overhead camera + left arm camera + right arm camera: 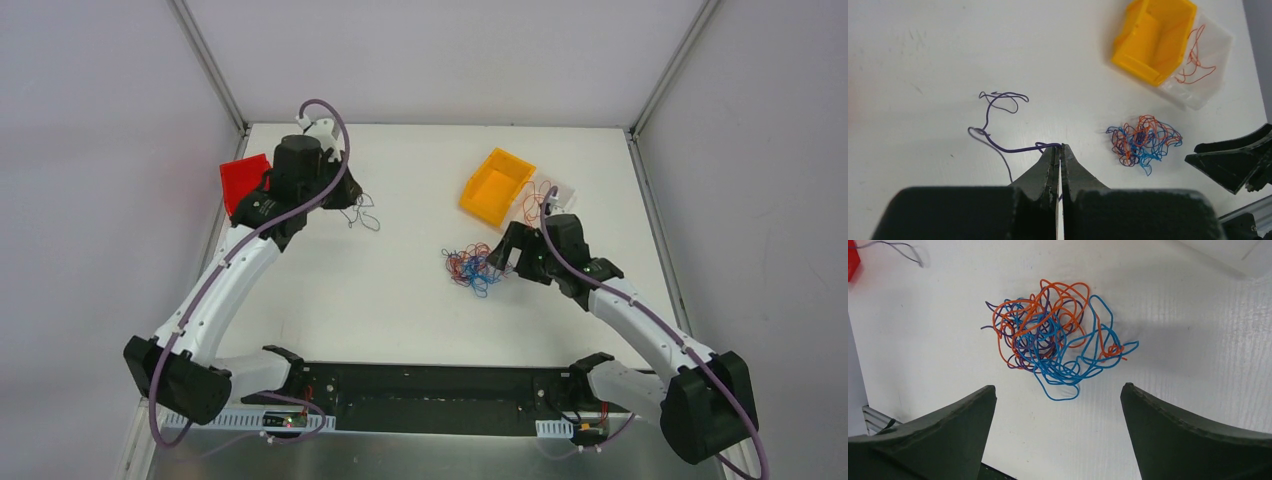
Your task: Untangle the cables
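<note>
Pinching one loose purple cable: left gripper, jaws fully closed, well apart from tangle of cables on bench. Right gripper: spread wide, empty, just beside that tangle.

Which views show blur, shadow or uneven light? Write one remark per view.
Top external: even light, sharp, cable tangle tiny. Left wrist: left end effector dark and soft, purple wire crisp. Right wrist: tangle crisp, grey shadow band on the table, right end effector fairly sharp.
</note>
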